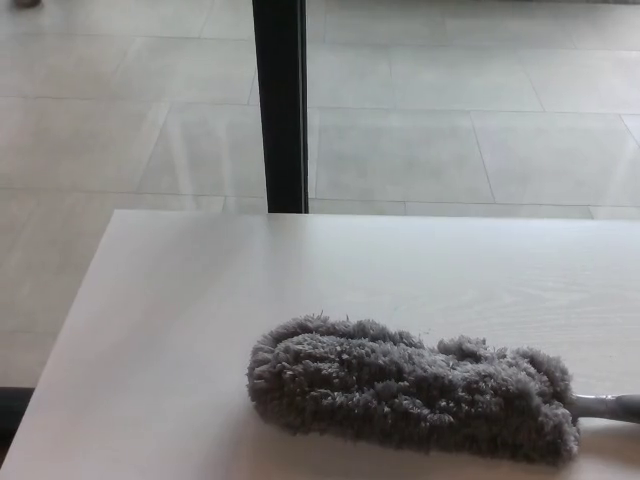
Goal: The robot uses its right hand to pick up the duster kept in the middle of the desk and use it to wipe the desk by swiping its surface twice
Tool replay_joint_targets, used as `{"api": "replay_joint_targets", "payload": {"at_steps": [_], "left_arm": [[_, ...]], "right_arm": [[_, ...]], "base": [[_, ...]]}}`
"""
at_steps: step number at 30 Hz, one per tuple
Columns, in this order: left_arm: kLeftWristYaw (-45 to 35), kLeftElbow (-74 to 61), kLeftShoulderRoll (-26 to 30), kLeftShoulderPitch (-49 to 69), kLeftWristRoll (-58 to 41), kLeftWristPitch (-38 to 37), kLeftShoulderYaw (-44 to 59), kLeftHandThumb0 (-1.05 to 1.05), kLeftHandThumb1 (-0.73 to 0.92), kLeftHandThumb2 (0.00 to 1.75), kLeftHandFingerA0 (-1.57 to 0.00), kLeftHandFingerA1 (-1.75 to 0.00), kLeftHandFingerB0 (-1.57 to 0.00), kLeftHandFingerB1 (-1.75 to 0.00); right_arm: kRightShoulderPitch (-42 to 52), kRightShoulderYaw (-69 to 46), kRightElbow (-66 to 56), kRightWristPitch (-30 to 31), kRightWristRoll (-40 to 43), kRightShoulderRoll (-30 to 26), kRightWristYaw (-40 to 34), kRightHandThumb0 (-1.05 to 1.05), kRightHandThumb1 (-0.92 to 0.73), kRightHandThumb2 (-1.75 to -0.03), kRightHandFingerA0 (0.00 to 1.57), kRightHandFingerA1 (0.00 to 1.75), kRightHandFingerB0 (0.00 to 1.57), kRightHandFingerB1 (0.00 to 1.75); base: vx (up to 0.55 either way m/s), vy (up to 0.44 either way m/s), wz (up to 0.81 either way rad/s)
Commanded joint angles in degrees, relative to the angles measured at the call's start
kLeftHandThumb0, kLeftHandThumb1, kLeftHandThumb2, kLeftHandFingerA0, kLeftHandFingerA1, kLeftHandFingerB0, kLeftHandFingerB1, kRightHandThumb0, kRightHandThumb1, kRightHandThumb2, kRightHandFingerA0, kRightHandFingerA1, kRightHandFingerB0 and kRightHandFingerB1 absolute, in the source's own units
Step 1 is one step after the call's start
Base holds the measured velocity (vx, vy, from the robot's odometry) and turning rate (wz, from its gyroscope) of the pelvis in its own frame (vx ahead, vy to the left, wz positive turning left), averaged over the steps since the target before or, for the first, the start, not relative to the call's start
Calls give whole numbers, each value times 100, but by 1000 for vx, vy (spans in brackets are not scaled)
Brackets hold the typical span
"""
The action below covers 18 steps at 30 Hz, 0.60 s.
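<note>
A grey duster point(410, 385) lies flat on the pale bench point(180, 330), handle toward the right edge, before a black post point(281, 105) and tiled floor point(450, 130); neither hand shows.

You see a shaggy mid-grey duster point(410, 388) with a paler grey handle point(608, 405) near the desk's right edge. The desk point(180, 330) is off-white with faint wood grain. Beyond its far edge, pale beige floor tiles point(450, 120) and a black post point(280, 100).

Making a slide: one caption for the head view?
Grey duster lying on the white desk, handle pointing right; no robot hand in view.
</note>
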Motion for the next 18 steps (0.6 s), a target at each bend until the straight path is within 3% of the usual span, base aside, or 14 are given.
{"api": "replay_joint_targets", "payload": {"at_steps": [1, 2, 4, 6, 7, 8, 9, 10, 12, 13, 14, 15, 16, 18], "left_arm": [[-93, 165, 163, -78, -266, -108, 153, -53, 67, 60, -72, -59, -55, -49], [-91, 170, 153, -85, -271, -116, 158, -53, 67, 60, -72, -59, -55, -49], [-120, 172, 175, -51, -261, -155, 157, -54, 68, 60, -71, -59, -53, -48], [-136, 154, 143, -47, -277, -165, 164, -54, 68, 60, -72, -61, -53, -49], [-96, 163, 123, -74, -278, -153, 162, -50, 69, 60, -75, -63, -56, -50], [-19, 193, 107, -126, -271, -120, 159, -50, 68, 61, -76, -61, -58, -49], [21, 212, 104, -154, -259, -103, 146, -50, 68, 61, -76, -61, -58, -49], [44, 237, 122, -179, -123, -160, 20, -50, 70, 61, -77, -60, -58, -48], [-23, 203, 117, -240, -240, -101, 88, -52, 67, 59, -77, -64, -59, -51], [8, 197, 121, -255, -227, -117, 74, -51, 67, 60, -78, -63, -60, -50], [42, 199, 117, -261, -208, -126, 57, -51, 67, 61, -78, -60, -60, -49], [62, 202, 116, -275, -195, -128, 43, -51, 67, 61, -78, -60, -60, -49], [51, 198, 110, -274, -212, -142, 52, -50, 69, 61, -74, -60, -59, -50], [34, 219, 93, -284, -264, -167, 89, -48, 69, 61, -75, -59, -58, -48]], "right_arm": [[-90, -288, 169, -355, 462, -237, 34, -63, -56, -59, 83, 87, 48, 58], [-114, -291, 184, -357, 463, -252, 42, -63, -56, -59, 83, 87, 48, 58], [-295, -700, 162, 259, 1006, -448, 641, -72, -68, -60, 38, 94, 13, 57], [-471, -1051, 145, 556, 1357, -618, 859, -74, -70, -61, 39, 105, 5, 56], [-584, -1157, 114, 634, 1427, -717, 890, -80, -57, -95, 17, 78, 0, 36], [-796, -1304, 44, 714, 1574, -877, 966, -87, -57, -100, 1, 70, 3, 26], [-879, -1357, 25, 691, 1604, -925, 1045, -87, -57, -100, 1, 70, 3, 26], [-1084, -1314, -40, 727, 1527, -1034, 924, -87, -76, -60, 4, 105, 0, 34], [-1626, -1334, -557, 809, 1640, -1139, 955, -80, -71, -64, 0, 91, 0, 41], [-1787, -1251, -871, 883, 1593, -1124, 840, -79, -56, -96, 23, 78, 0, 43], [-1907, -1202, -967, 850, 1575, -1143, 935, -84, -71, -62, 1, 83, 0, 44], [-1946, -1192, -1034, 863, 1571, -1146, 971, -84, -71, -62, 1, 83, 0, 44], [-2096, -1075, -1185, 872, 1482, -1153, 923, -79, -70, -61, 47, 62, 6, 36], [-2356, -665, -1742, 608, 1202, -1102, 1026, -74, -73, -63, 35, 48, 5, 27]], "base": [[0, 0, 0], [0, 0, 0], [0, 0, 0], [0, 0, 0], [0, 0, 0], [0, 0, 0], [0, 0, 0], [0, 0, 0], [0, 0, 0], [0, 0, 0], [0, 0, 0], [0, 0, 0], [0, 0, 0], [0, 0, 0]]}}
